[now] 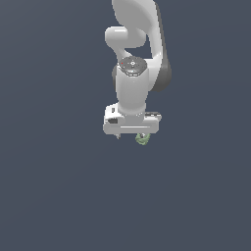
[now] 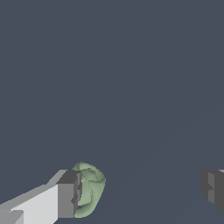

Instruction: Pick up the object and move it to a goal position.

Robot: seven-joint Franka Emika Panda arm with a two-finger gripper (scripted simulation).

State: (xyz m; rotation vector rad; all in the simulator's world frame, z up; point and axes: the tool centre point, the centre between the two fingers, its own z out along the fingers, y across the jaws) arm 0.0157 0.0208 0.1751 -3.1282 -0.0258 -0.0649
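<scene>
Wrist view: object (image 2: pixel 89 189) beside gripper (image 2: pixel 142 189) finger

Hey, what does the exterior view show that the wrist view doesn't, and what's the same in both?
Only the exterior view shows the white arm from above, with the gripper body under it; its fingers are mostly hidden there. Only the wrist view shows the two dark fingertips set wide apart, the green lump right beside one and well clear of the other, so the jaws stand open. Both show the pale-green lump at the gripper and a plain dark-blue background.
</scene>
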